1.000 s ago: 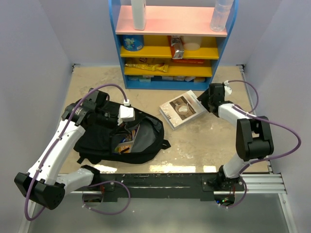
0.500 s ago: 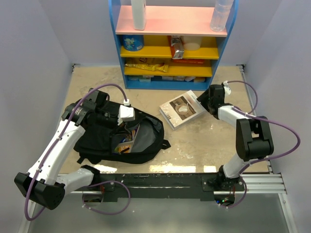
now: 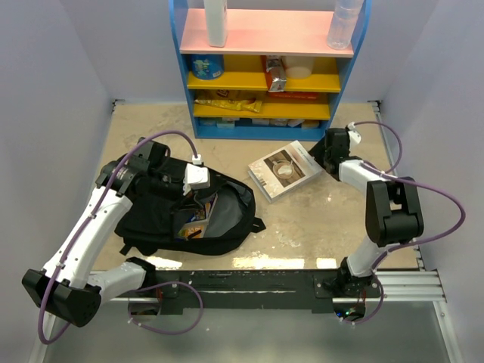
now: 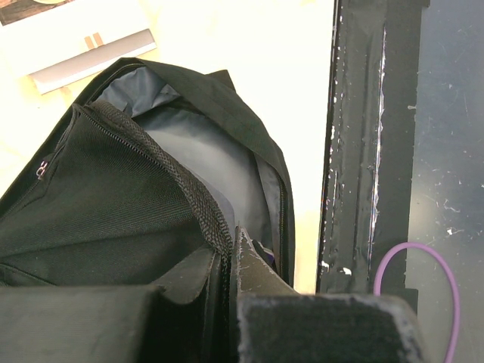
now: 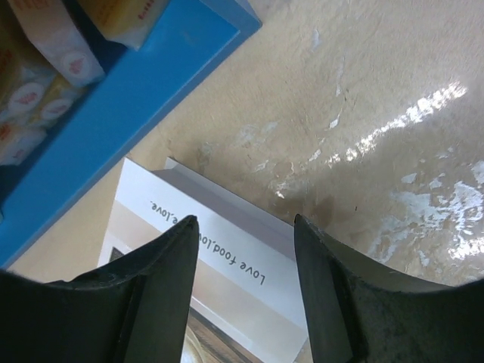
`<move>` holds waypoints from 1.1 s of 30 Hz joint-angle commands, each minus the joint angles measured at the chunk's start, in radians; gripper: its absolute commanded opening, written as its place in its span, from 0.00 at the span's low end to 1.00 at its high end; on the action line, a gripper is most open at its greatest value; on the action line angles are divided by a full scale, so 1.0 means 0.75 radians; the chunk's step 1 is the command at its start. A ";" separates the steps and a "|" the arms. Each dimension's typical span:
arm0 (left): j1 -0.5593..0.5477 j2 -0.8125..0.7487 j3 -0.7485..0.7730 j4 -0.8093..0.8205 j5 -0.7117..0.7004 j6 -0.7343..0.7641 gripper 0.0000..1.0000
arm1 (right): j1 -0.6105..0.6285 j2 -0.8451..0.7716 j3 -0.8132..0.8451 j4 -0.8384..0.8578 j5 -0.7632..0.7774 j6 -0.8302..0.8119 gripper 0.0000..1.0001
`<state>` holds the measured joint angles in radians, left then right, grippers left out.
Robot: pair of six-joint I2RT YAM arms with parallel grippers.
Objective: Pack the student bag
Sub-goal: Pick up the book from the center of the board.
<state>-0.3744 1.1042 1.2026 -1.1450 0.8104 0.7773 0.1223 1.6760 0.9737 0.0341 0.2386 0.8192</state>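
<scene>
The student bag (image 3: 147,215) is a big black backpack lying at the left with its main compartment unzipped. My left gripper (image 3: 184,195) is shut on the zipper edge of that opening and holds it up. The left wrist view shows its jaws (image 4: 227,246) pinching the rim over the grey lining (image 4: 189,159). A white book (image 3: 281,170) printed "Love food, love" lies flat right of the bag. My right gripper (image 3: 318,156) is open at the book's right corner. In the right wrist view its fingers (image 5: 246,223) straddle the book's (image 5: 227,261) edge without touching it.
A blue shelf unit (image 3: 265,121) with yellow and pink boards holds snacks and bottles at the back, close behind the book; its blue base (image 5: 136,83) shows beside my right fingers. Colourful packets (image 3: 195,219) lie inside the bag. The black mounting rail (image 4: 363,151) runs along the near edge.
The right wrist has shifted slightly at the book's corner, jaws still apart. The left arm and the bag have not moved.
</scene>
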 commanded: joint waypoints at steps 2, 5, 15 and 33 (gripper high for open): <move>-0.010 -0.034 0.014 0.013 0.057 -0.020 0.00 | -0.008 0.040 -0.069 0.050 -0.097 0.051 0.56; -0.010 -0.034 0.008 0.019 0.061 -0.018 0.00 | -0.008 0.028 -0.149 0.095 -0.173 0.110 0.54; -0.010 -0.032 0.008 0.029 0.075 -0.014 0.00 | 0.176 -0.432 -0.506 0.043 -0.251 0.317 0.49; -0.010 -0.051 0.035 0.003 0.038 -0.028 0.00 | 0.058 0.046 -0.065 0.165 -0.124 0.151 0.58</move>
<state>-0.3744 1.0962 1.1984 -1.1427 0.8017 0.7769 0.1761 1.6722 0.8791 0.0700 0.1207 0.9672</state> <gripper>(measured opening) 0.058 0.583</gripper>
